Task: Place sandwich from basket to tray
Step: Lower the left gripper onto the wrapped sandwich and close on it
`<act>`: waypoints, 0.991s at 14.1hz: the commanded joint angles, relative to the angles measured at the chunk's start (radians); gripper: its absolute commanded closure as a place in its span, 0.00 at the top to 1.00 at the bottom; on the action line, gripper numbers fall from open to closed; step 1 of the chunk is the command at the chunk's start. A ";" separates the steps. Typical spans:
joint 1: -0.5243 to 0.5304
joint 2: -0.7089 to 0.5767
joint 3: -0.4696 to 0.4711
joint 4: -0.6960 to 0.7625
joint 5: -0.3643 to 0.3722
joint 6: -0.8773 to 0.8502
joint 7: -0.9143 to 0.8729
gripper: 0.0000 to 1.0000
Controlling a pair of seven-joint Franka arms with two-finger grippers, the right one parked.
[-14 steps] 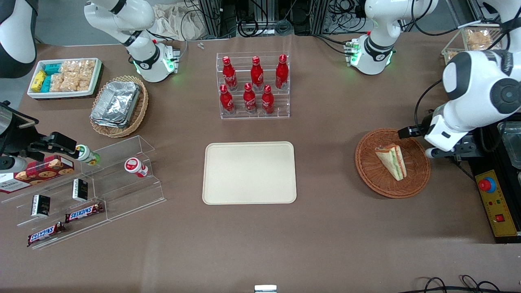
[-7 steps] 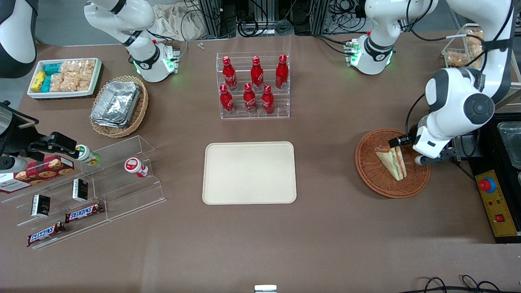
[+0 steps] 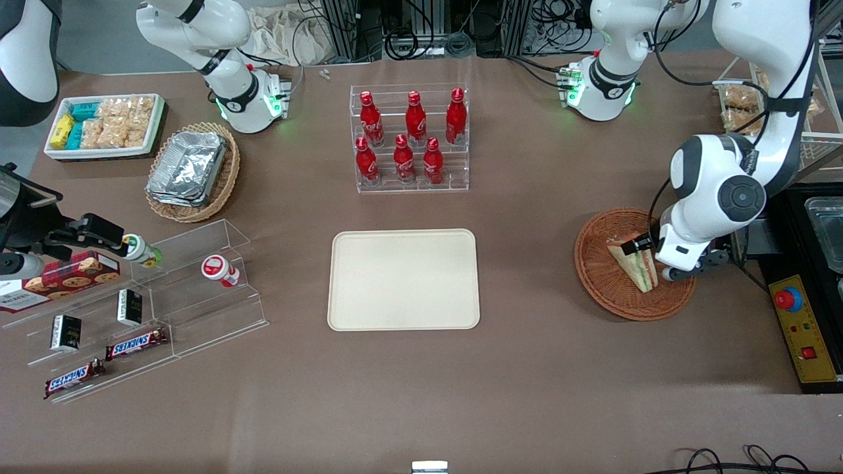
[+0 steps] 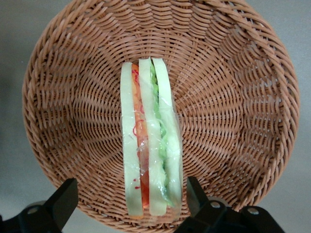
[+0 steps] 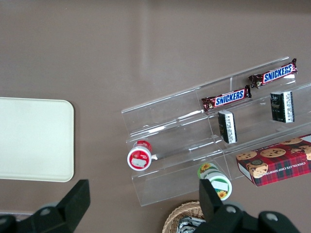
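The cream-beige tray [image 3: 404,279] is lying flat on the brown tabletop [image 3: 527,382], nearer the front camera than the clear rack of red cola bottles [image 3: 409,139]. Nothing is resting on the tray.

Toward the working arm's end of the tabletop from the tray, the round reddish-brown wicker basket [image 3: 602,283] is sitting well apart from the tray. The film-wrapped wedge sandwich [image 4: 151,145] is standing on edge inside the basket, with its orange-red and green filling layers facing up between three pale bread slices.

The left arm's gripper [image 4: 131,204] is hanging directly over the basket, above the sandwich. The two black fingers [image 4: 63,199] are spread wide, one on each side of the sandwich, and each finger is showing a gap to the bread. The gripper is gripping nothing. In the front view, the gripper [image 3: 649,258] is covering the part of the sandwich [image 3: 636,266] that lies toward the working arm's end of the basket.

The sandwich is lying wholly within the basket rim.
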 commanded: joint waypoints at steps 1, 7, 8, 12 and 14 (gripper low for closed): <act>-0.006 -0.014 0.002 -0.045 0.028 0.057 -0.033 0.99; -0.006 -0.023 0.000 -0.079 0.026 0.110 -0.036 0.27; -0.007 -0.026 0.000 -0.076 0.026 0.102 -0.036 0.09; -0.037 -0.116 -0.014 -0.043 0.023 -0.035 -0.031 0.01; -0.064 -0.153 -0.040 0.020 0.016 -0.160 -0.031 0.00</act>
